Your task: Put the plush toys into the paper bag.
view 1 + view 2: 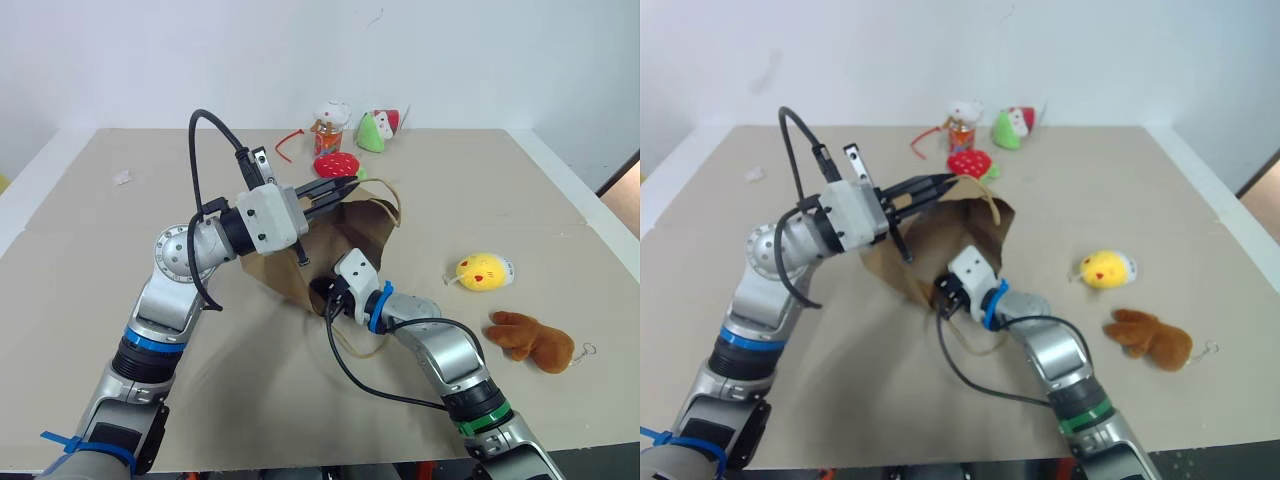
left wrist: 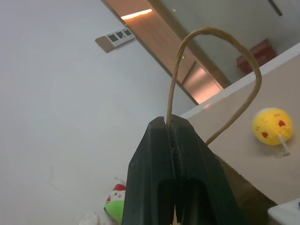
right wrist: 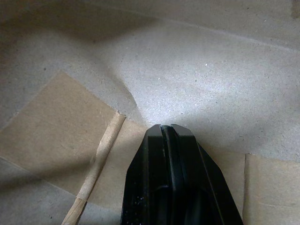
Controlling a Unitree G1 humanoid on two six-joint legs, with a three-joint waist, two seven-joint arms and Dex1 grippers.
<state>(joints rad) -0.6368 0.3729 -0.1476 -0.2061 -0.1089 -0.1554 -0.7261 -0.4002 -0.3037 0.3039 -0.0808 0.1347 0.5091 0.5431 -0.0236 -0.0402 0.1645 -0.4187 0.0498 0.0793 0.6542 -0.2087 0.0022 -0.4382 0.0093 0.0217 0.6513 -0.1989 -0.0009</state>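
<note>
The brown paper bag (image 1: 355, 235) lies on its side mid-table with its mouth raised. My left gripper (image 1: 350, 187) is shut on the bag's upper rim where a cord handle (image 2: 215, 33) loops out, and holds it above the table. At the bag's lower lip my right gripper (image 1: 322, 297) is shut, its fingertips (image 3: 167, 126) pressed against the inner paper by a handle patch. The round yellow plush toy (image 1: 484, 271) lies on the table right of the bag. The brown furry plush toy (image 1: 532, 340) lies nearer, further right. Neither gripper touches them.
Behind the bag sit a red plush (image 1: 336, 165), a green one (image 1: 375, 130), a white and orange one (image 1: 330, 122) and a red cord (image 1: 288, 140). A small white scrap (image 1: 122, 177) lies at the far left. The second bag handle (image 1: 352, 348) lies flat by my right wrist.
</note>
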